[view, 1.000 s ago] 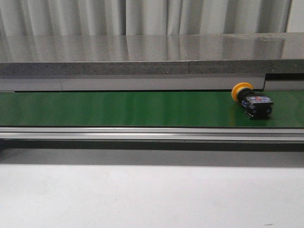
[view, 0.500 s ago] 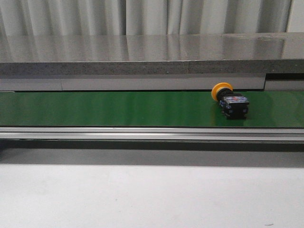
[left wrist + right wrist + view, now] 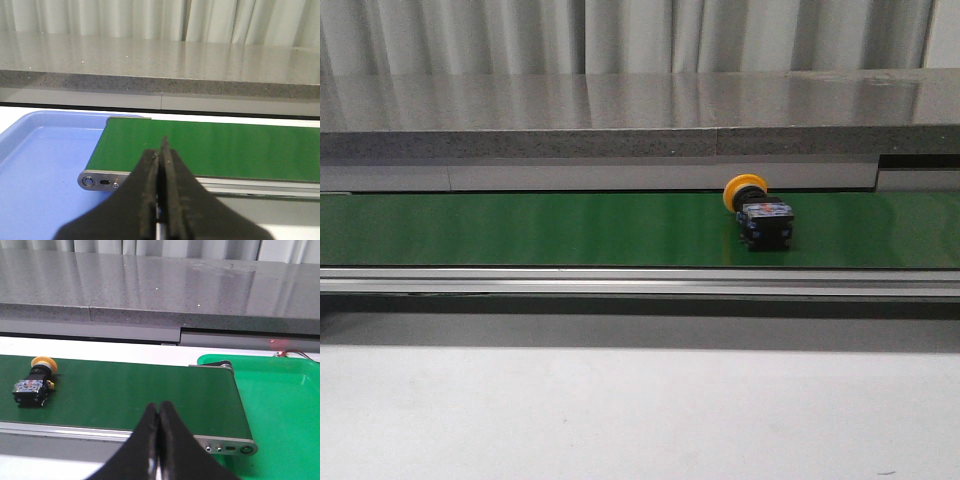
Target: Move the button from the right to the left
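The button (image 3: 757,211) lies on its side on the green belt (image 3: 540,228), right of the belt's middle, its yellow cap toward the back and its black body toward the front. The right wrist view shows the button (image 3: 34,383) well off to one side of my right gripper (image 3: 158,407), which is shut on nothing near the belt's end. My left gripper (image 3: 162,147) is shut and empty too, hanging before the belt's (image 3: 210,147) other end. Neither gripper appears in the front view.
A blue tray (image 3: 40,165) sits at the belt's left end and a green tray (image 3: 280,405) at its right end. A grey stone ledge (image 3: 640,120) runs behind the belt, and a metal rail (image 3: 640,283) borders its front edge above the white table (image 3: 620,420).
The button has travelled left along the belt, from near the right edge of the front view to right of the middle. Its pose on the belt looks unchanged.
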Controlling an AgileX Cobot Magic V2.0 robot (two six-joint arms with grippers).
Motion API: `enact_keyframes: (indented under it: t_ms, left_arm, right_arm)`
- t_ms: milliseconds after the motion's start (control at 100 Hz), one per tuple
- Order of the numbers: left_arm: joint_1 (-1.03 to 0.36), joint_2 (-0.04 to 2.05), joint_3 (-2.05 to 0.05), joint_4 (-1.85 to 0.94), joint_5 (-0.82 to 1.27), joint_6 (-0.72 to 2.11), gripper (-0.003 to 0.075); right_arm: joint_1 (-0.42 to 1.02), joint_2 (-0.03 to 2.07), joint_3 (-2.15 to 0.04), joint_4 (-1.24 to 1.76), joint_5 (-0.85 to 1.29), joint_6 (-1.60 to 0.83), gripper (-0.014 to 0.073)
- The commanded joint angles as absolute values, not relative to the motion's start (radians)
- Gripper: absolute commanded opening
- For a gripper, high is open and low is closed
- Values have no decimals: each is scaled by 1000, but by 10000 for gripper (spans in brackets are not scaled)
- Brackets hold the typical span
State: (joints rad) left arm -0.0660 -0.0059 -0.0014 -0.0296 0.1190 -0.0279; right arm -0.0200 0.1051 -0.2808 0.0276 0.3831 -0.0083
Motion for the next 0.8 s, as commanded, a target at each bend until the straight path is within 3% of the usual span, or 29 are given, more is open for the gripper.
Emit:
enact_keyframes:
  t_ms: [0,360,510,700,790]
  left_arm:
    - [-65,-37,43,-58,17,-38,-20]
    - [-65,10,-182,-78,86,-38,-20]
    - [-67,118,-333,-77,245,-38,-20]
    - [-67,278,-467,-47,293,-32,-16]
    - [-67,364,-530,-47,349,-32,20]
  right_arm:
    - [-20,116,-305,19,307,-9,-66]
    - [-20,116,-305,19,307,-9,-66]
    - [-20,116,-305,19,307,-9,-66]
    - [-20,116,-305,19,307,-9,-66]
    - [-20,116,-305,19,307,-9,-66]
